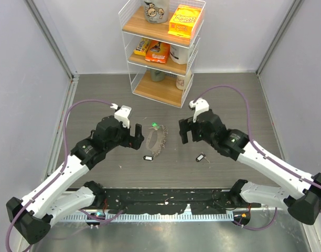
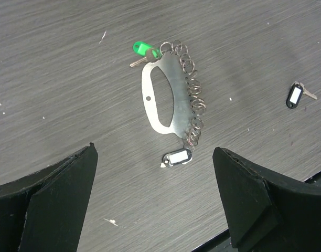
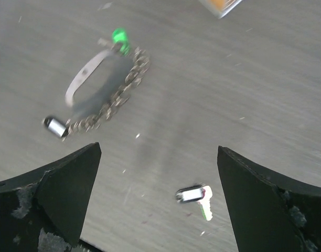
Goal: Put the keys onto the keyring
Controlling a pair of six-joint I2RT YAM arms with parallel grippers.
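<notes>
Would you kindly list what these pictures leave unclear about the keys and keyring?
1. Near key: the left wrist view cannot settle whether it is hooked onto the keyring or merely beside it.
2. The keyring's small rings: blurred in the right wrist view.
3. Far key: too small in the top view for blade detail.

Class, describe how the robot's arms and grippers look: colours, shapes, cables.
The left arm and right arm have white links with black joints; a purple cable loops along each. The left gripper and right gripper are black, with broad wedge-shaped fingers.
</notes>
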